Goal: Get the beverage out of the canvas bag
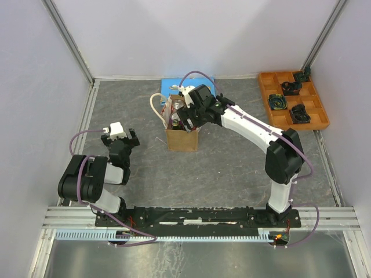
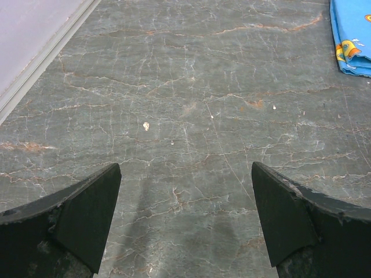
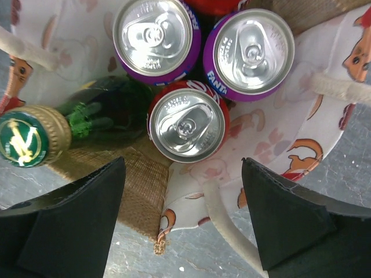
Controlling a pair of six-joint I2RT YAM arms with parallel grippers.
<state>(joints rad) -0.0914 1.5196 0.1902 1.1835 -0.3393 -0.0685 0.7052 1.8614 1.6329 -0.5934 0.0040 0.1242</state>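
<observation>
Tan canvas bag holds cans beneath the gaping right pincer; left pincer gapes too.

**Inspector:** Where is the bag standing?

**Assistant:** The bag is standing mid-table, just in front of the folded blue cloth. The tray is lying at the far right.

**Inspector:** What is inside?

**Assistant:** Cans are standing upright, packed together, and a bottle is leaning beside them. The right gripper is hanging over the opening. The left gripper is sitting well to the bag's left.
</observation>
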